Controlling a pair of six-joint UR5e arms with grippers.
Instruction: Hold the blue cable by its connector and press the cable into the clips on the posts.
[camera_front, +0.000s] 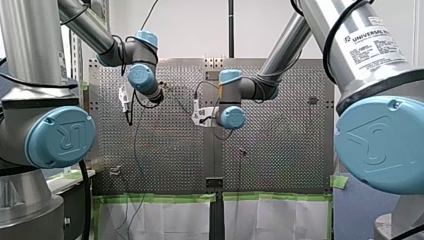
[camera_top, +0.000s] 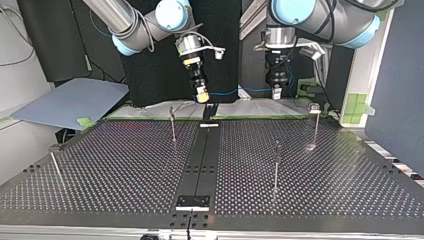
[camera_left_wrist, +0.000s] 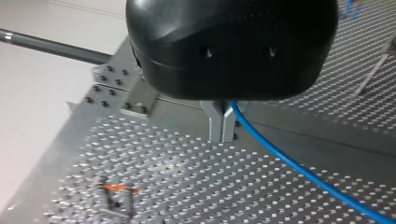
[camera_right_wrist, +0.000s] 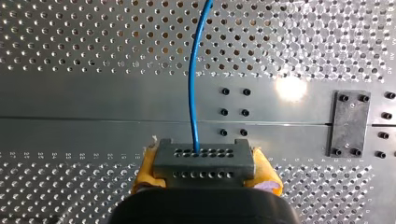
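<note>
A grey connector (camera_right_wrist: 204, 161) with rows of small holes sits between the yellow pads (camera_right_wrist: 147, 172) of my right gripper (camera_right_wrist: 205, 170), which is shut on it above the table's middle seam. The blue cable (camera_right_wrist: 192, 79) leaves the connector and runs ahead over the perforated table. In the top view the blue cable (camera_top: 227, 93) spans low from my right gripper (camera_top: 202, 96) to my left gripper (camera_top: 276, 93). My left gripper (camera_left_wrist: 222, 126) has its metal fingers shut, with the blue cable (camera_left_wrist: 299, 170) coming out from between them. Thin posts (camera_top: 172, 122) (camera_top: 276, 165) (camera_top: 315, 122) stand apart from the cable.
Another thin post (camera_top: 55, 165) leans at the top view's left edge. A dark centre strip (camera_top: 200, 150) with a bolted plate (camera_top: 192, 201) splits the table. A black plate (camera_right_wrist: 350, 123) lies beside my right gripper. A blue sheet (camera_top: 70, 100) lies off the table.
</note>
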